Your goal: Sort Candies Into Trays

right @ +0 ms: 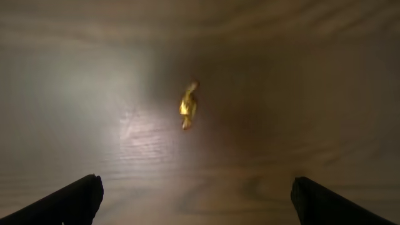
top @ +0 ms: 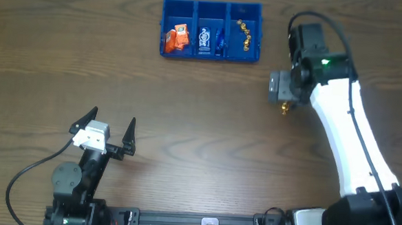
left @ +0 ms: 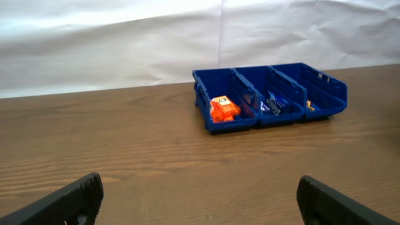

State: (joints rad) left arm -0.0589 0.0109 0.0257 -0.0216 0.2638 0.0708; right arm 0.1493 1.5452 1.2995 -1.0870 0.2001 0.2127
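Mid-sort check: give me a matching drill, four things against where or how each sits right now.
1. orange candies
2. blue candies
3. loose gold candy
4. left gripper

A. on the table, under the right gripper
B. middle compartment of the tray
C. open, over bare wood
D. tray's left compartment in the top view

Pairs: 1-D, 2-B, 3-A, 4-C

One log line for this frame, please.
right pincer open above loose gold candy | left pincer open, empty | blue tray partly filled
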